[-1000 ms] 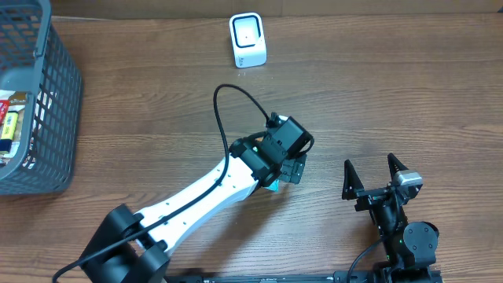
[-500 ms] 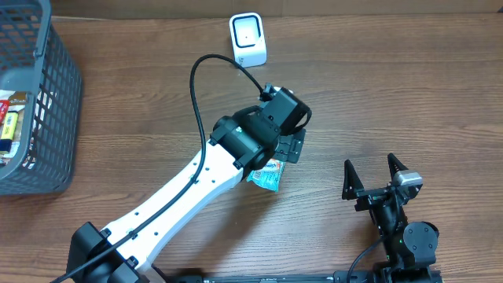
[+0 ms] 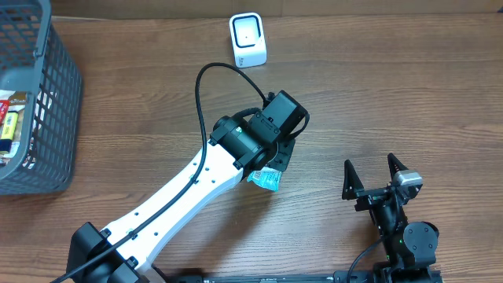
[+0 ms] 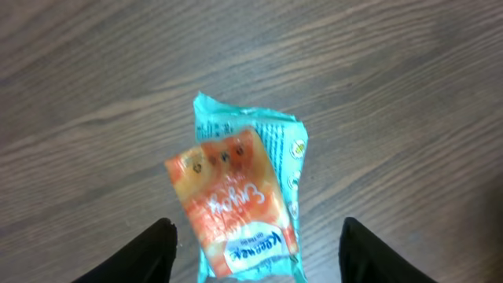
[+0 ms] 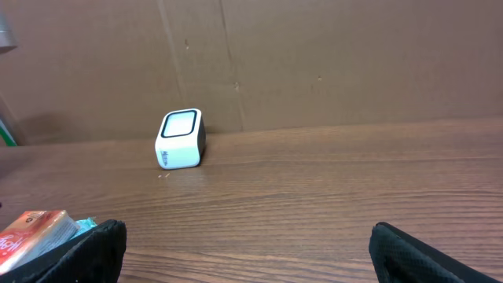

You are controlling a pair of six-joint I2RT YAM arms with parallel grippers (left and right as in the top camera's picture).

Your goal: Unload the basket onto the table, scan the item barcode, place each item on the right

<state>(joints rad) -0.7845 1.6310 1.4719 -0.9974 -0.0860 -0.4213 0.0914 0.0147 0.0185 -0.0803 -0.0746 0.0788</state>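
1. The teal-and-orange foil snack packet lies flat on the brown wood-grain counter, near the middle and well apart from the white box-shaped barcode scanner at the far edge.
2. The left end effector hangs directly over the packet. Its jaws stand apart on either side of the packet. One is just beside the orange edge and the other is clear of the teal edge, so nothing is gripped.
3. Step in hand, as judged: grasping the packet. A good grasp closes across the short width and keeps the jaws centred, so the thin foil does not slide or buckle sideways. It is best to pinch low, near the counter, and lift only once both sides bear. No barcode can be made out on the upward face, so the grip should leave both flat faces free to be turned toward the scanner window.
4. The right end effector rests near the front of the counter with its jaws wide and empty.
5. A grey plastic lattice basket stands at the left edge. It holds several small packaged goods, yellow and red among them, too small to identify.
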